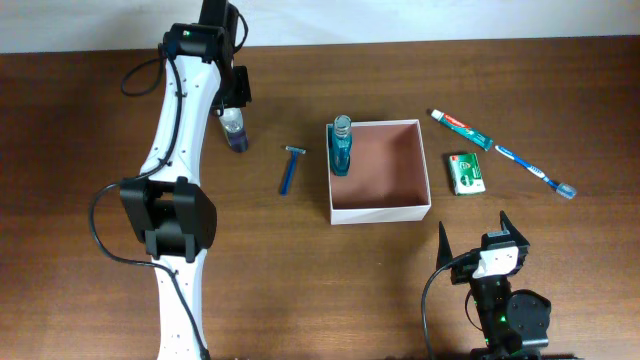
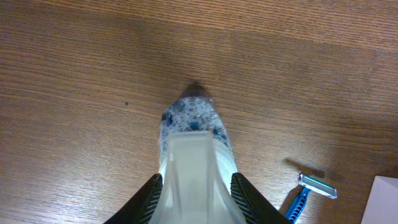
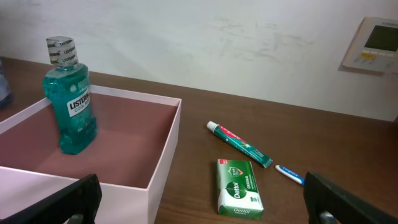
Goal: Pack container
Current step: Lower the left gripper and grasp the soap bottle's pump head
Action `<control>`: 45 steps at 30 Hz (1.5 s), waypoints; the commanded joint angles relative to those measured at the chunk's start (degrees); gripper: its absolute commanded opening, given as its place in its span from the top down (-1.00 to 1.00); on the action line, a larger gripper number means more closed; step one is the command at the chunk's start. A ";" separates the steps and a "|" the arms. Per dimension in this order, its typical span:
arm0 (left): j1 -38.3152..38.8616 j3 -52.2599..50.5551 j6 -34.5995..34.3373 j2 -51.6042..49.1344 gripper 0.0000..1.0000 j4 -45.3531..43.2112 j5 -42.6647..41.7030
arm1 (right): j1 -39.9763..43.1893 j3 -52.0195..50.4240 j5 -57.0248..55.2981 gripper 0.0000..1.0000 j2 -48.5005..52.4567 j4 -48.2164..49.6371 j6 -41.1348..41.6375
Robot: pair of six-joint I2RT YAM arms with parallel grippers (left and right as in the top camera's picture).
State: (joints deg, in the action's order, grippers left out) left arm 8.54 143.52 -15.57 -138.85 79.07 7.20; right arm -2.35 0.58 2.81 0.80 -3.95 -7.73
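The container (image 1: 380, 212) is a square white box with a reddish-brown inside, at the table's middle; its near wall (image 3: 165, 162) shows in the right wrist view. A teal mouthwash bottle (image 1: 340, 148) stands upright in its left corner (image 3: 69, 106). At the far left, my left gripper (image 1: 232, 118) is closing on a small clear bottle with blue beads (image 2: 193, 118) that stands on the table, its pads (image 2: 151, 198) at both sides. My right gripper (image 1: 473, 222) stands open near the front edge, empty (image 3: 205, 199).
A blue razor (image 1: 290, 170) lies left of the container, also in the left wrist view (image 2: 311, 190). Right of the box lie a toothpaste tube (image 1: 462, 130), a green soap packet (image 1: 466, 173) and a toothbrush (image 1: 535, 170).
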 commanded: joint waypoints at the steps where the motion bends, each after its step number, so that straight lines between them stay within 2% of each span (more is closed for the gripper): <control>1: -0.35 -0.02 0.72 -0.22 0.32 0.22 1.29 | -0.52 -0.26 -0.50 -0.98 -0.59 -0.35 0.04; 20: -0.35 0.20 1.55 -0.22 0.31 1.07 1.77 | -0.55 -0.26 -0.50 -0.98 -0.59 -0.35 0.04; 31: -0.35 0.57 1.57 -0.22 0.42 2.86 1.79 | -0.55 -0.26 -0.50 -0.98 -0.59 -0.37 0.04; 45: 0.09 13.33 1.57 -0.22 0.44 6.43 1.49 | -0.55 -0.26 -0.50 -0.98 -0.59 -0.37 0.04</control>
State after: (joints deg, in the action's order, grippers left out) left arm 8.54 151.68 -14.90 -139.55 85.03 7.51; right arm -2.37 0.58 2.79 0.80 -3.95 -7.68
